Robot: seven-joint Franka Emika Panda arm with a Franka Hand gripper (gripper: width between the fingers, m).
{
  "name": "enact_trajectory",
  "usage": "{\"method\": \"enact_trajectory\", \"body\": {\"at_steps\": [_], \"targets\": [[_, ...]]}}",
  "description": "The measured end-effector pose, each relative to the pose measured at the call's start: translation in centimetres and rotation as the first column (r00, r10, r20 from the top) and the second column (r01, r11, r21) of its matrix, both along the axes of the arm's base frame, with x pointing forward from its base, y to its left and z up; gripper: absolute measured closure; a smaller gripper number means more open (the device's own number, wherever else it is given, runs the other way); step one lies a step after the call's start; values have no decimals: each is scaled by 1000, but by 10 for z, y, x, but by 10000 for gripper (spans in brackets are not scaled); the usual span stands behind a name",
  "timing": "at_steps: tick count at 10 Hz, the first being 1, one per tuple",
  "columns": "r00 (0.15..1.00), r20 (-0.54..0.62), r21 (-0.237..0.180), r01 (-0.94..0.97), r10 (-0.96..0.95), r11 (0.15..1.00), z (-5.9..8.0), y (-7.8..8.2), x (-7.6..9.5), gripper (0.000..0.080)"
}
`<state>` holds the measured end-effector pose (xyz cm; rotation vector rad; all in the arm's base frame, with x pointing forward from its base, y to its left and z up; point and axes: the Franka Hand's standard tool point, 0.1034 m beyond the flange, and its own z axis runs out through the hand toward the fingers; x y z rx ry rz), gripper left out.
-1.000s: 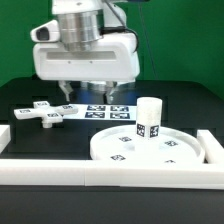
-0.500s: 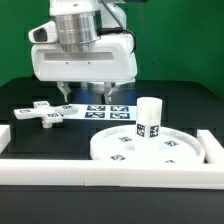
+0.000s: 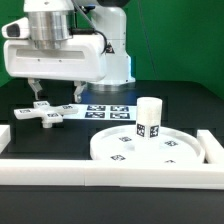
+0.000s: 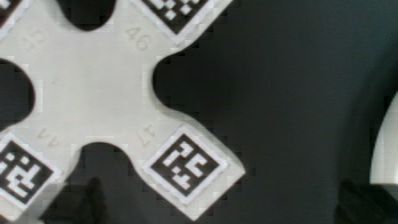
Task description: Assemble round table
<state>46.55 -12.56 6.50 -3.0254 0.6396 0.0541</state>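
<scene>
White plastic with black-and-white square tags makes up the cross-shaped base piece (image 3: 45, 112), which lies flat on the dark tabletop (image 3: 180, 105) toward the exterior view's left. In the wrist view the base piece (image 4: 107, 95) fills about the left half of the picture, with tags showing on its arm ends. The hand (image 3: 57, 93) hangs right over this piece with its two fingers (image 3: 38, 92) spread apart and nothing between them; the tips are clear of the plastic. Toward the exterior view's right, well apart from the base piece, lies the large rimmed round disc (image 3: 100, 147), and the short cylindrical leg (image 3: 149, 118) stands upright on it. Between the base piece and the disc, farther back, the marker board (image 3: 108, 110) lies flat. A long white border rail (image 3: 110, 172) runs along the near edge of the tabletop.
</scene>
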Motion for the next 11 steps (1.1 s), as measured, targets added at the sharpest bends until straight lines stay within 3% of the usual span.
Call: {"method": "enact_trajectory", "body": {"at_steps": [3, 8, 11], "targets": [[1000, -4, -1, -8, 8, 1000, -2, -2, -2, 151], [998, -12, -25, -67, 66, 997, -10, -37, -30, 151], [998, -18, -23, -59, 58, 998, -20, -44, -42, 151]]}}
